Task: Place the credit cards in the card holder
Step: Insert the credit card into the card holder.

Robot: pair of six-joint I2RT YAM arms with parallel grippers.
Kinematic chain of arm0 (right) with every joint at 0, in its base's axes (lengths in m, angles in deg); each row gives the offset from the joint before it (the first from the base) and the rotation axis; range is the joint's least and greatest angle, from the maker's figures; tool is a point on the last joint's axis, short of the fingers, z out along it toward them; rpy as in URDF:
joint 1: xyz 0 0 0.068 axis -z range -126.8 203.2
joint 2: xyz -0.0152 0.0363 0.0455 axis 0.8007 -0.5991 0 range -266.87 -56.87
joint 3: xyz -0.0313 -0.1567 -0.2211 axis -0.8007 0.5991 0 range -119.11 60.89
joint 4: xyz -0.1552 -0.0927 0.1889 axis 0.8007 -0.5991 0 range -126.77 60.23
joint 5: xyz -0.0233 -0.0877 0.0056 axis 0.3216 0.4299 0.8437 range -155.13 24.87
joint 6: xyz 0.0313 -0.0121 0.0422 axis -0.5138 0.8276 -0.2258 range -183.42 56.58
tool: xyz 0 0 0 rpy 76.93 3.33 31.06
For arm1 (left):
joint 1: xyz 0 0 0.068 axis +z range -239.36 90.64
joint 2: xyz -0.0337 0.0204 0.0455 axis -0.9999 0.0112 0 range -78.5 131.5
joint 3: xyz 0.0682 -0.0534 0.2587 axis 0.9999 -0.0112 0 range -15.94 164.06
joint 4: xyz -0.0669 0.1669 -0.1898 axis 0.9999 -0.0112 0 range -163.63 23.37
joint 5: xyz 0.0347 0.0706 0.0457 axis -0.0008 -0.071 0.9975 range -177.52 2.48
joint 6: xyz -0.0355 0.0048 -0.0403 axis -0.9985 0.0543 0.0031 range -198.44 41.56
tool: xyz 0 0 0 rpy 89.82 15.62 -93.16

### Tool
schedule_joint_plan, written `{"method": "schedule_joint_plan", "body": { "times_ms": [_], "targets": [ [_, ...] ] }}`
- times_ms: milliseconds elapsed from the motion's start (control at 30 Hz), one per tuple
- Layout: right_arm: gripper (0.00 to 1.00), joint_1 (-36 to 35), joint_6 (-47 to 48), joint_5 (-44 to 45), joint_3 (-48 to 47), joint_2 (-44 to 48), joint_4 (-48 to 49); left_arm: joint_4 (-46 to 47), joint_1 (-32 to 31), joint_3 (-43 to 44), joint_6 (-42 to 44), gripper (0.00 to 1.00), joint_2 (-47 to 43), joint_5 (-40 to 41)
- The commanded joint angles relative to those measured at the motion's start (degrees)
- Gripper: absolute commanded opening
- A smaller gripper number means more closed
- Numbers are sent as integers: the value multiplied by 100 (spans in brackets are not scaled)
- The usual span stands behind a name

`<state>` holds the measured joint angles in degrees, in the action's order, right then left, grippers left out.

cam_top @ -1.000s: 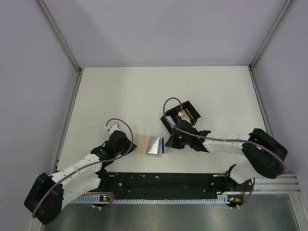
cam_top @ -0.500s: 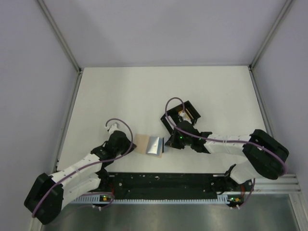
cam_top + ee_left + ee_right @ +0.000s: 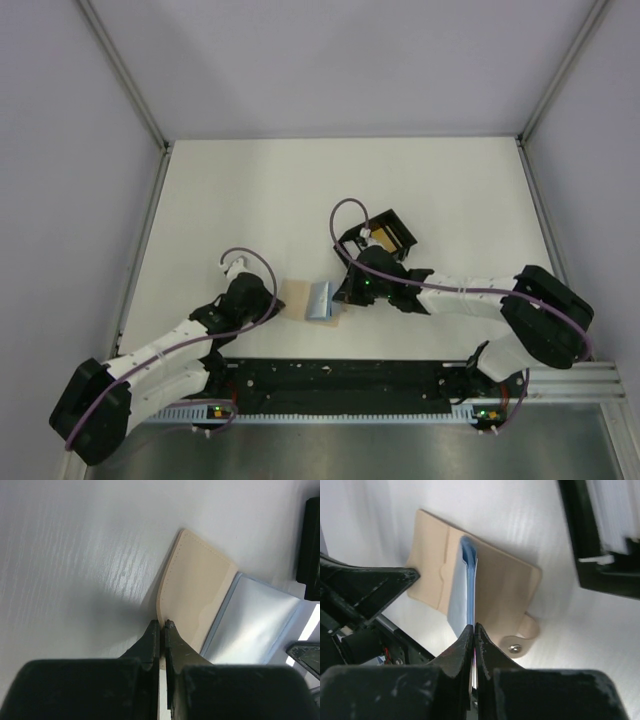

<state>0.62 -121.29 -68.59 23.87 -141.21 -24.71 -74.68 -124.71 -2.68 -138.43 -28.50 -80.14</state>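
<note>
The tan card holder [image 3: 296, 298] lies flat near the table's front edge. My left gripper [image 3: 276, 302] is shut on its near edge; in the left wrist view the fingertips [image 3: 162, 625] pinch the holder [image 3: 195, 590]. The holder's light blue inner sleeve [image 3: 322, 300] stands tilted up from the open holder. My right gripper [image 3: 342, 296] is shut on that sleeve; the right wrist view shows the sleeve [image 3: 459, 592] edge-on between the closed tips [image 3: 474, 628], above the holder [image 3: 505, 580]. A yellow-orange card [image 3: 392, 238] lies in the black tray.
The black square tray [image 3: 383, 222] sits just behind the right gripper, seen also as the tray [image 3: 600, 575] with pale cards inside. The holder's snap tab [image 3: 522, 639] sticks out toward the right gripper. The left gripper's finger [image 3: 370, 587] shows at the holder's far end.
The right gripper has moved left toward the holder and rolled, tipping the holder's blue inner sleeve from lying flat to standing on edge. The left gripper has not moved.
</note>
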Motion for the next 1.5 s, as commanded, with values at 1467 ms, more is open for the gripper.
{"method": "schedule_joint_plan", "body": {
  "times_ms": [1467],
  "targets": [
    [0, -289, -172, -48, 247, -241, 1496, 111, -595, -394, -1059, 0, -315, 519]
  ]
}}
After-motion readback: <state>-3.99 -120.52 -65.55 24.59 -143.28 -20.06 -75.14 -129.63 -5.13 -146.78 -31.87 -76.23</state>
